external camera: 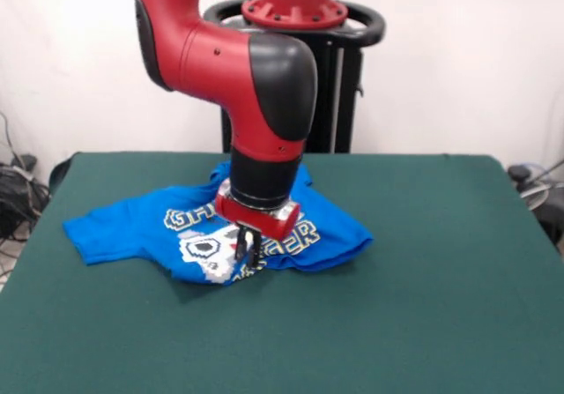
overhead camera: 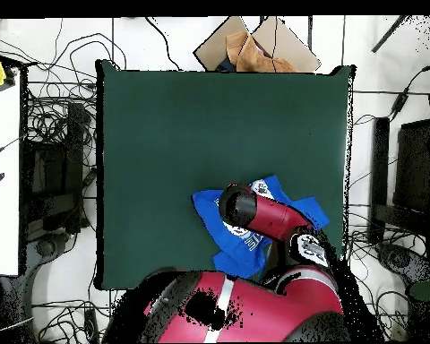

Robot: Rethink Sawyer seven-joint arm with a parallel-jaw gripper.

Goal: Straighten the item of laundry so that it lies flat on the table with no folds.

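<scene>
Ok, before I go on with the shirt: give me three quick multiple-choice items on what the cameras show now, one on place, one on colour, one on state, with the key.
1. Where does the gripper stand?
A. Down on the printed front of the blue T-shirt
B. Over bare cloth at the table's corner
C. Raised high, clear of the table

2. What colour is the table top?
A. Light grey
B. Dark green
C. Bright yellow

3. How does the T-shirt lie?
A. Spread flat with no folds
B. Hanging off the table's edge
C. Rumpled, with folds, wholly on the table

Key:
1 A: in the front view the fingertips meet the white print.
2 B: both views show dark green cloth.
3 C: its edges bunch and overlap, and green cloth surrounds it in the overhead view.
</scene>
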